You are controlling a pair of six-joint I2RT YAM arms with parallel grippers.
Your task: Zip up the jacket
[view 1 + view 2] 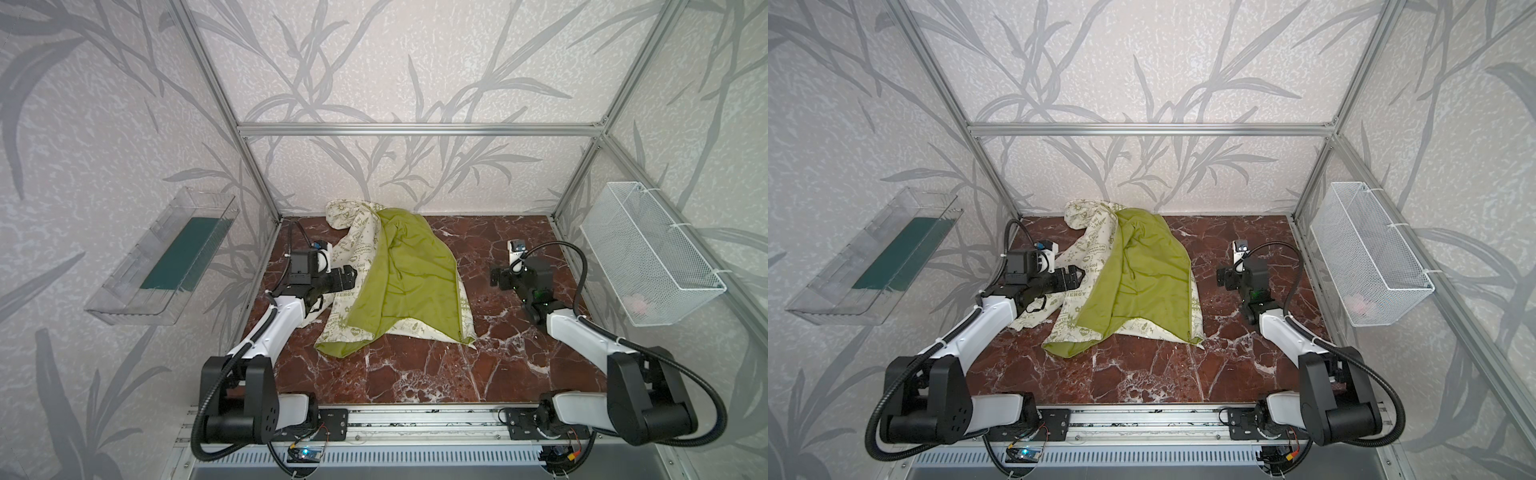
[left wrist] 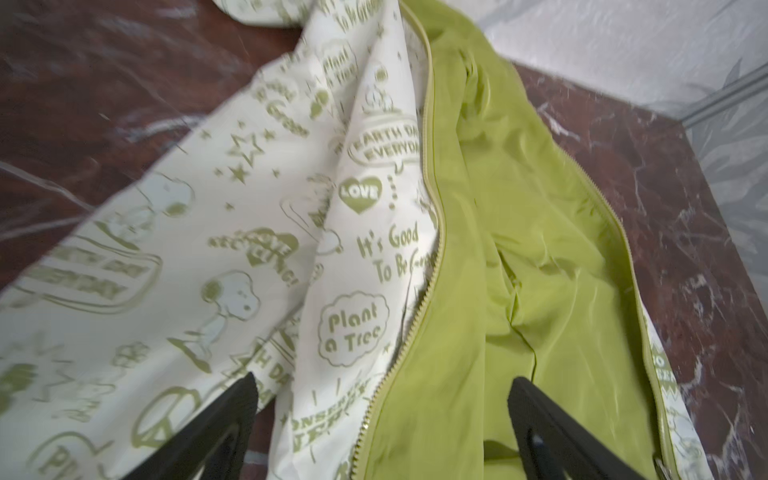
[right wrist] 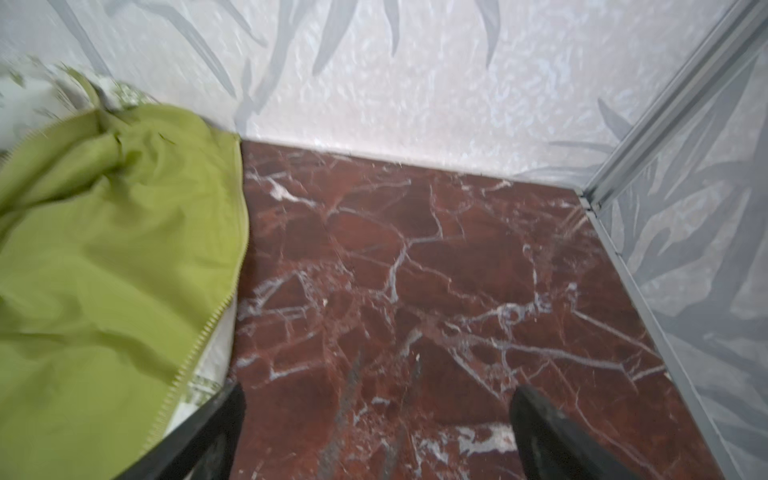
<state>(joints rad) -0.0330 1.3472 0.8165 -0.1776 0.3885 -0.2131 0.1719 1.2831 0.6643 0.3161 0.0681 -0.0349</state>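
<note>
The jacket (image 1: 399, 282) (image 1: 1133, 278) lies rumpled and unzipped on the marble table, lime-green lining turned up over the cream printed fabric. One line of zipper teeth (image 2: 415, 316) runs where print meets lining; the other zipper edge (image 3: 203, 332) borders the lining's right side. My left gripper (image 1: 351, 276) (image 1: 1077, 276) (image 2: 382, 384) hovers open at the jacket's left side, its fingers straddling the near zipper line without gripping it. To the right of the jacket my right gripper (image 1: 494, 278) (image 1: 1221, 280) (image 3: 380, 392) is open over bare table, holding nothing.
The red-brown marble table (image 1: 415, 374) shows bare in front of and right of the jacket. A clear plastic tray (image 1: 166, 257) hangs on the left wall and a white wire basket (image 1: 648, 253) on the right wall. Aluminium frame posts stand at the back corners.
</note>
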